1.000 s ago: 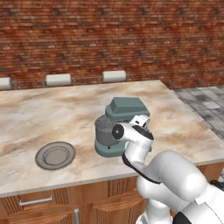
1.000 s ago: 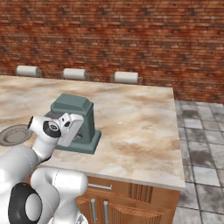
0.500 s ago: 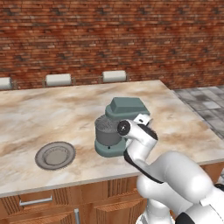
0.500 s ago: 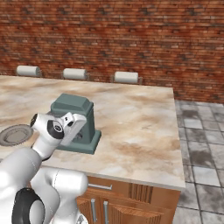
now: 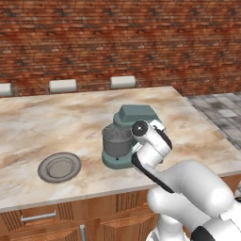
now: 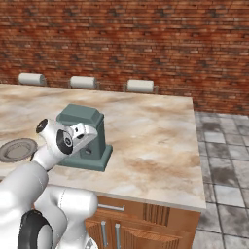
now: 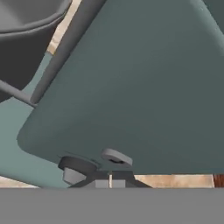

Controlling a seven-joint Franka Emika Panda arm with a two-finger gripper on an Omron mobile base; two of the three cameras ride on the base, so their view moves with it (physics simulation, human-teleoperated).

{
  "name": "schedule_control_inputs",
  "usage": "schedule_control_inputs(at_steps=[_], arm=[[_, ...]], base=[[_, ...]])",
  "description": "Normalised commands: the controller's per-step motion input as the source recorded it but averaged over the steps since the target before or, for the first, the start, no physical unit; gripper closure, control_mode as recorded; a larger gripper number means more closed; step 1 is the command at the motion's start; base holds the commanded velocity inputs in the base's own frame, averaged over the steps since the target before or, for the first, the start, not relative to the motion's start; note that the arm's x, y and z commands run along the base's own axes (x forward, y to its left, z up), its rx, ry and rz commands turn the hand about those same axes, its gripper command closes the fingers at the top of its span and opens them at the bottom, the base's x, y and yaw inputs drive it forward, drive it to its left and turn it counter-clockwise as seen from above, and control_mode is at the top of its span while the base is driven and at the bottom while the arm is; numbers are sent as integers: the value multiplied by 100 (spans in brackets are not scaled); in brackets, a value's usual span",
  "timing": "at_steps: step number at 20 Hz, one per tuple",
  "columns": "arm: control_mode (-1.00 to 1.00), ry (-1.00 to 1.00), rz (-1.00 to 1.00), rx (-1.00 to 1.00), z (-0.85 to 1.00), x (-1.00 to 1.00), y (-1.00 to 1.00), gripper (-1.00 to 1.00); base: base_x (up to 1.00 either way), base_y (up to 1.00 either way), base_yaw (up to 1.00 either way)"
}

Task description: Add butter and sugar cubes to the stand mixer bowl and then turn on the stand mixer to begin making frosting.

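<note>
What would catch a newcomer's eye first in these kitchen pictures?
The teal mixer in the middle of the marble counter, with the white arm pressed against its column. In the hand view the shut claw sits right at the mixer's small knob. A grey plate lies to the mixer's left.

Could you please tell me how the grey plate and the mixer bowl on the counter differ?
The plate is flat, shallow and light grey; the bowl is tall, cup-shaped and darker grey. The plate lies bare on the counter, apart to the left in the left base view; the bowl sits on the mixer base under its head. Both are round and grey.
</note>
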Motion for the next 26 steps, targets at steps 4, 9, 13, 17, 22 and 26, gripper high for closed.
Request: schedule_control_inputs(at_steps=[4, 9, 13, 17, 22, 26], arm=[[-100, 28, -5, 24, -53, 0, -12, 100], [-100, 24, -4, 16, -61, -4, -2, 100], [-100, 4, -1, 1, -76, -40, 0, 100], [-100, 0, 0, -4, -93, -52, 0, 100], [-100, -5, 0, -2, -44, -26, 0, 100], [-100, -7, 0, 0, -2, 0, 0, 100]], base=[[0, 0, 0], [0, 0, 0], [0, 0, 0], [0, 0, 0], [0, 0, 0], [0, 0, 0]])
